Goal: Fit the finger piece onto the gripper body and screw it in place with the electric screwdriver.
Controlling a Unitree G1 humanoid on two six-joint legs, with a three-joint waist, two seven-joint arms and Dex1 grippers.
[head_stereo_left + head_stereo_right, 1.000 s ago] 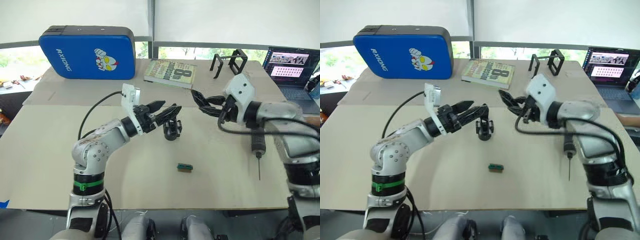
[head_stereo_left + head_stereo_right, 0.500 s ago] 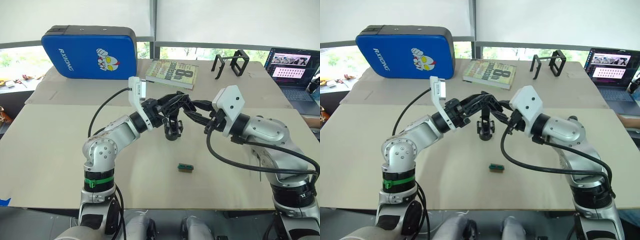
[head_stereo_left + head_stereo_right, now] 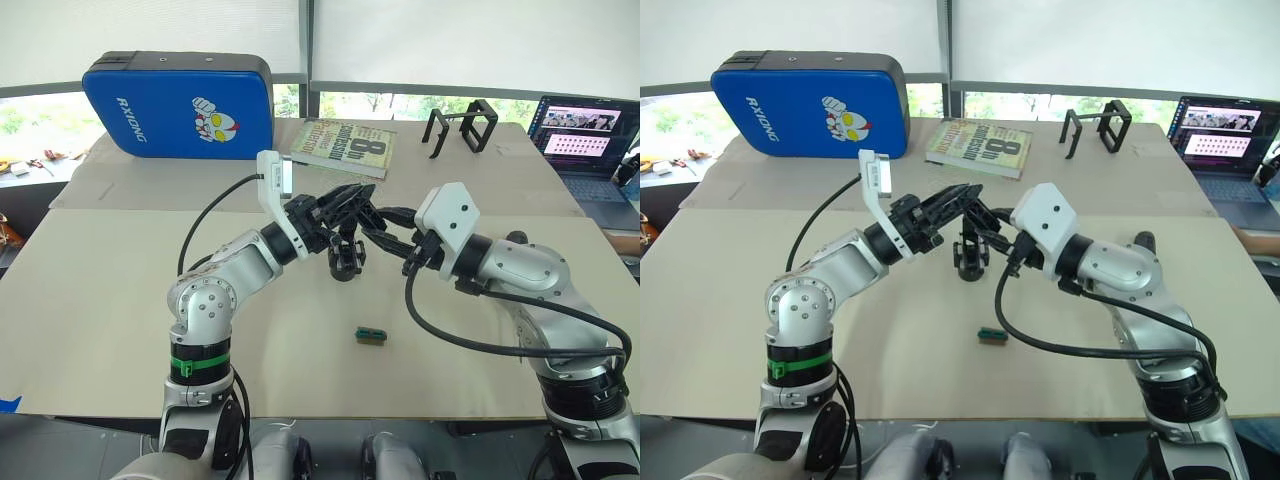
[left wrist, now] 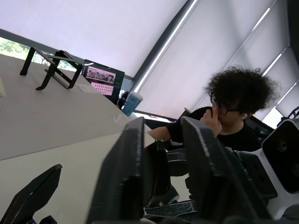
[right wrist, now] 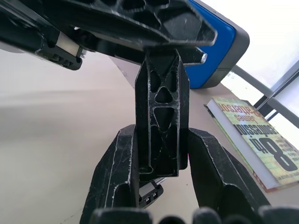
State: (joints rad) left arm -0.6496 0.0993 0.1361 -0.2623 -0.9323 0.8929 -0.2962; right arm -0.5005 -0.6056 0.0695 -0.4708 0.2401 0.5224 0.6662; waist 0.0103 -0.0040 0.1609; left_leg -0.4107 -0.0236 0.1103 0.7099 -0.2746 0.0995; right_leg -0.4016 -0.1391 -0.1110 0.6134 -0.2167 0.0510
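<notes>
Above the gripper body [image 3: 345, 258] standing mid-bench, the right gripper [image 5: 160, 161] clamps the wide end of the finger piece [image 5: 161, 126] while the left gripper [image 4: 163, 158] pinches its tip, apparently a handover before fitting; the electric screwdriver [image 3: 1143, 241] lies near the bench's right edge.

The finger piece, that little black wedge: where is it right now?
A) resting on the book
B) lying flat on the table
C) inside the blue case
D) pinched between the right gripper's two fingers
D: the finger piece stands between the right gripper fingers, clamped on both sides.
</notes>
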